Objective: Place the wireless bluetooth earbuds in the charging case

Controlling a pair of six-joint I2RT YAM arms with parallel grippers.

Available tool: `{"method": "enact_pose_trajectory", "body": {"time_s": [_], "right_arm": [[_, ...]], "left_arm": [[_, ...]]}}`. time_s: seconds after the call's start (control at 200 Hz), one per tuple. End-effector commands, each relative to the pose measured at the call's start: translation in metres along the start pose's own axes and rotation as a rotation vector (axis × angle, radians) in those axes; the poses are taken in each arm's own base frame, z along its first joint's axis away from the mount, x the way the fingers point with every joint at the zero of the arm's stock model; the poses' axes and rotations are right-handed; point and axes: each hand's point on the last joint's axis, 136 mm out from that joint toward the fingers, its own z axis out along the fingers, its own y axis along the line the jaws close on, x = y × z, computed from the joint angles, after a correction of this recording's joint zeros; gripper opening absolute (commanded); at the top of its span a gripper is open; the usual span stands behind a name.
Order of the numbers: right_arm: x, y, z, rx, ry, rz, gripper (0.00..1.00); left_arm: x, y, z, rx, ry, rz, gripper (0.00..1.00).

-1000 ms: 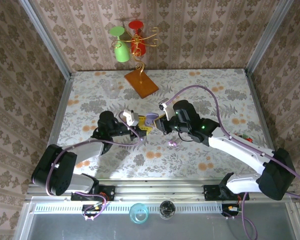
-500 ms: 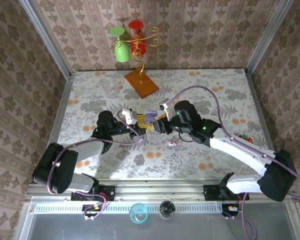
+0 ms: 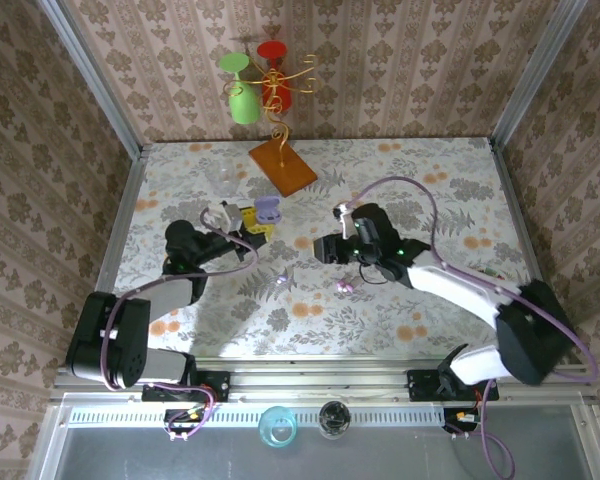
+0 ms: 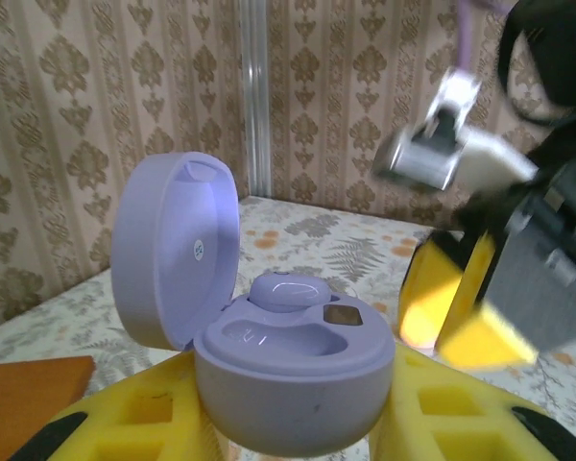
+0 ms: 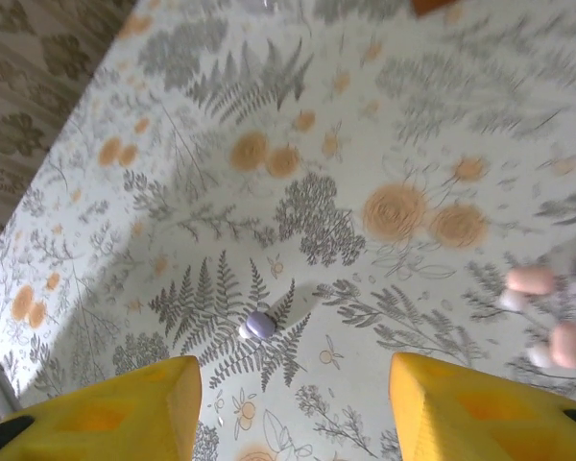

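- Swung off toward 10 o'clock since a second ago, my left hand (image 3: 258, 220) has parted from my right hand (image 5: 290, 384), taking the lilac charging case (image 4: 288, 370) along.
- It is clamped on the case, lid open. One seated earbud (image 4: 286, 288) rests inside, and the other socket is bare.
- My right hand is partly open and holds nothing, above a loose lilac earbud (image 5: 259, 325) on the bench (image 5: 413, 125). Pink earbuds (image 5: 547, 317) lie at 3 o'clock.
- With one bud in, I judge the loose one is next.
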Motion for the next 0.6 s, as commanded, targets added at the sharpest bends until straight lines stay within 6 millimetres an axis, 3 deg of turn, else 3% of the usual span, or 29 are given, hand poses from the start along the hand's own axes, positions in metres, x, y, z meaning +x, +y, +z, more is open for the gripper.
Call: {"method": "enact_pose_trajectory", "body": {"time_s": [0.0, 0.235, 0.43, 0.595], "right_arm": [[0.017, 0.013, 0.025, -0.080, 0.148, 0.077, 0.54], [0.055, 0.040, 0.076, -0.167, 0.336, 0.169, 0.51], [0.084, 0.059, 0.098, -0.182, 0.391, 0.192, 0.49], [0.099, 0.058, 0.113, -0.164, 0.412, 0.224, 0.49]], "left_arm": [[-0.026, -0.004, -0.007, -0.008, -0.061, 0.060, 0.34], [-0.029, -0.001, -0.017, -0.053, -0.053, 0.078, 0.35], [-0.035, 0.004, -0.025, -0.103, -0.065, 0.096, 0.35], [-0.039, 0.007, -0.028, -0.121, -0.070, 0.103, 0.35]]}}
